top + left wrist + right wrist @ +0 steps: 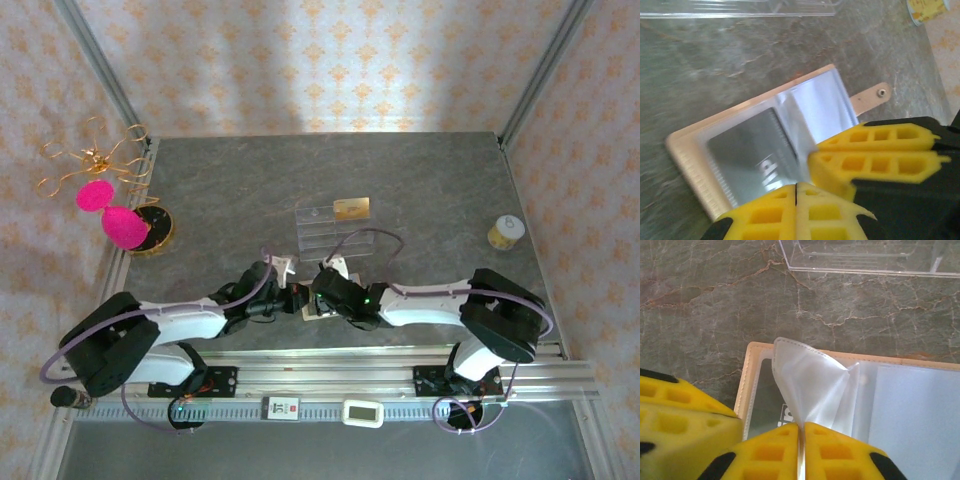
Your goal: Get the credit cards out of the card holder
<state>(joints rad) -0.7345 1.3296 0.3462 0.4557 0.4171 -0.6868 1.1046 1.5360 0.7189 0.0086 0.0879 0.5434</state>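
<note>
**Card holder: open, one card out, one card in**

**Location.** The beige card holder lies flat and opened at 6 o'clock on the desk, near the acrylic tray on its 6 o'clock side. In the left wrist view its snap tab juts toward 3 o'clock.

**Contents.** The dark card sits inside a transparent pocket. The gold card rests at the tray's 1 o'clock corner, well apart from the holder, so you may count that one as out.

**Right hand**. It is pinching the clear sleeve and has it raised into a tented fold. This is probably meant to peel the leaf back and open the pocket mouth over the dark card.

**Left hand**. Its fingers are pressed together at the holder's 9 o'clock edge, right by the dark card. You cannot tell whether they trap a card edge, the plastic, or nothing. Placed there, they could pin the holder against sliding.

**Surface.** The desk has a smooth grey marble pattern. A thin card lying flat on it would probably be awkward to lift.

**Room.**
- A yellow can stands at 3 o'clock.
- A pink ornament on a round base stands at 9 o'clock.
- Walls papered with orange motifs close three sides, with aluminium posts at the far corners.
</note>
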